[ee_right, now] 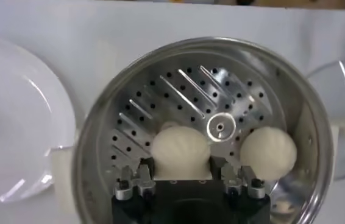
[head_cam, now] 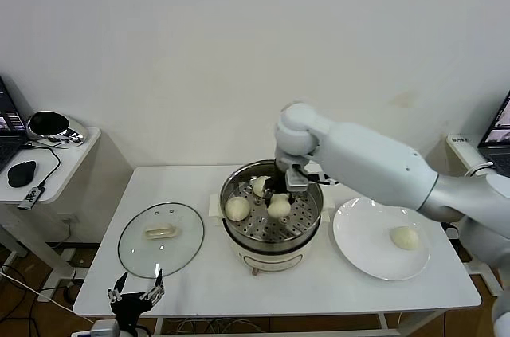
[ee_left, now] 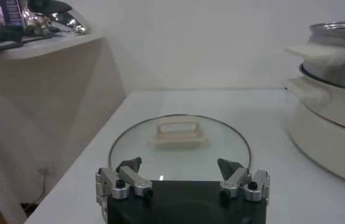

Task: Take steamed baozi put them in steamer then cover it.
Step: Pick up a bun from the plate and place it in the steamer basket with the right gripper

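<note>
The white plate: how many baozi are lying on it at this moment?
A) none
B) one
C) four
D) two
B: a single baozi lies on the white plate in the head view, while the other buns that can be seen are inside the steamer.

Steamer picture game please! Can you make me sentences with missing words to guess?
1. The number of baozi left on the white plate is ____.
2. The right gripper holds a baozi over the ____.
3. The glass cover lies on the ____.

Missing words: one; steamer; table.
</note>
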{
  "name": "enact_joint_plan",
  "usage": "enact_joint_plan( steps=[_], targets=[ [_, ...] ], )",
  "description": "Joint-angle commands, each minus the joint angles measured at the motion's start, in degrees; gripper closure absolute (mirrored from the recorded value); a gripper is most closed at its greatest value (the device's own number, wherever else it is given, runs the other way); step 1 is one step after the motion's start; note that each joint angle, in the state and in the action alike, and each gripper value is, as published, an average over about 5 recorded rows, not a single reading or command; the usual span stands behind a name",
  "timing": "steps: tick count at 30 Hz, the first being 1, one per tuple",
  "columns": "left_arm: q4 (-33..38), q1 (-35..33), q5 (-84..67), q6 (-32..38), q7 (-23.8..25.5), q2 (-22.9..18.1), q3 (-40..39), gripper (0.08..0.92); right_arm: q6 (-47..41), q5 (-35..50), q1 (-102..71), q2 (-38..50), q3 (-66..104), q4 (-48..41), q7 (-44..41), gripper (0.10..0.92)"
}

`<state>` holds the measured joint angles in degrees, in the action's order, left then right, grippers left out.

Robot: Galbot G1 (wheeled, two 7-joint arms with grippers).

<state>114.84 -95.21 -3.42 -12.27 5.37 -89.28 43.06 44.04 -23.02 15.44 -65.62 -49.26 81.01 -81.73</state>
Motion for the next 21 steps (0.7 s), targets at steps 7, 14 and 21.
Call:
enact_joint_plan(
  steps=[7, 14, 21],
  targets=[
    [-0.07, 0.18, -0.2, -0.06, 0.03, -0.04, -0.07, 0.177, 1.24, 0.42, -1.46, -0.45, -3.15, 6.5, -0.09, 0.465],
    [0.22, -0.21, -0.27, -0.03, -0.02, -0.08, 0.01, 0.177, 0.0, 2.04, -1.98, 0.11, -4.68, 7.31, -0.12, 0.467],
    [0.11, -0.32, -0.23, 0.01, -0.08, -0.36, -0.08, 0.177, -0.69, 1.92, -2.78, 0.95, -5.28, 6.61, 0.68, 0.465]
  ],
)
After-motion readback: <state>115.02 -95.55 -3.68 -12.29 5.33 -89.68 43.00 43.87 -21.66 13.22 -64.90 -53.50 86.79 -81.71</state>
